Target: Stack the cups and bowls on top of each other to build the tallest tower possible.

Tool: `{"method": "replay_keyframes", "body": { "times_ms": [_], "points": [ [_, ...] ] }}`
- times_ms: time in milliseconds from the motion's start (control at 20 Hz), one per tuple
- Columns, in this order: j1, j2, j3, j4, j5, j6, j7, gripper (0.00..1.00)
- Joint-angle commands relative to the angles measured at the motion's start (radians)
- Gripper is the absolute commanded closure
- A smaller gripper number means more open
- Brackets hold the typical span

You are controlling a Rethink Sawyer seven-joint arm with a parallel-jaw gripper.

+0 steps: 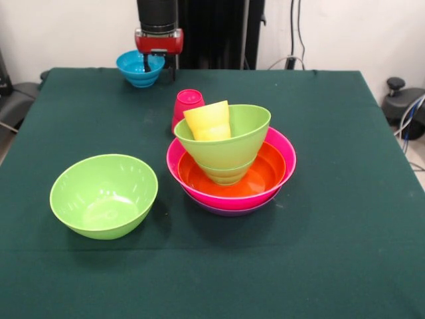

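Observation:
The tower stands mid-table: a purple bowl (232, 211) lowest, then a hot pink bowl (287, 159), an orange bowl (265, 176) and a lime green bowl (236, 149). A yellow cup (210, 120) leans inside the top green bowl. A red cup (187, 106) stands on the table just behind the tower. A large lime green bowl (104, 195) sits alone at the front left. My gripper (161, 66) is at the far edge, open, its fingers astride the right rim of the small sky blue bowl (138, 70). The orange cup is out of view.
The table is covered by a dark green cloth (345, 219). A black device with cables (402, 103) stands off the table's right side. The robot's black pedestal (212, 33) is behind the far edge.

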Motion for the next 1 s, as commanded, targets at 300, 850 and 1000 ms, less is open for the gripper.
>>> {"method": "replay_keyframes", "body": {
  "times_ms": [300, 850, 1000],
  "points": [
    [0.012, -0.046, 0.131, -0.106, 0.033, 0.09, 0.074, 0.0],
    [0.028, -0.063, 0.127, -0.097, 0.045, 0.097, 0.075, 0.0],
    [0.026, -0.073, 0.133, -0.092, 0.043, 0.108, 0.074, 0.0]
  ]
}}
